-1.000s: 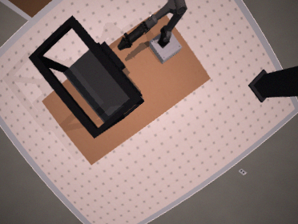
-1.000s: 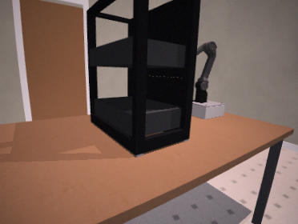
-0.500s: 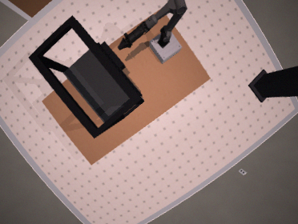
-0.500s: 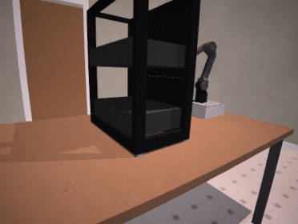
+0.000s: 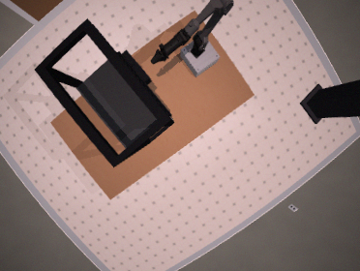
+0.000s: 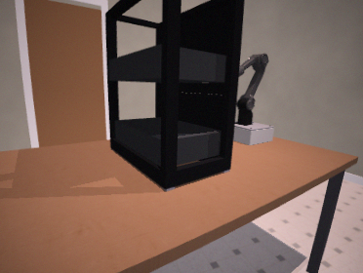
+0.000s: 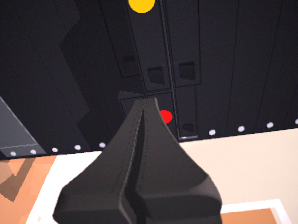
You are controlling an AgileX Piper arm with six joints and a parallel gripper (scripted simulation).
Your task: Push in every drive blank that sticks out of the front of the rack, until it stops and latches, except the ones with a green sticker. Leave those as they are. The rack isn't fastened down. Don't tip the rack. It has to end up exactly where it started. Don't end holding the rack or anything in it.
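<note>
The black open-frame rack (image 5: 77,116) (image 6: 171,97) stands on the brown table (image 5: 208,106) (image 6: 146,219). My gripper (image 5: 156,59) (image 7: 147,111) is shut with nothing between its fingers. It points at the rack's front face, a short way off it. In the wrist view a drive blank with a red sticker (image 7: 165,116) shows just right of the fingertips. The blank to its left (image 7: 128,102) is mostly hidden behind my fingers, and no sticker shows on it. Higher up is a blank with a yellow sticker (image 7: 141,4). In the exterior view the rack hides the gripper.
The arm's grey base block (image 5: 199,60) (image 6: 253,133) sits on the table beside the rack's front. A black box (image 5: 334,102) stands off the table at the right. A brown door (image 6: 63,73) is behind the table. A rail with white dots (image 7: 240,128) runs below the blanks.
</note>
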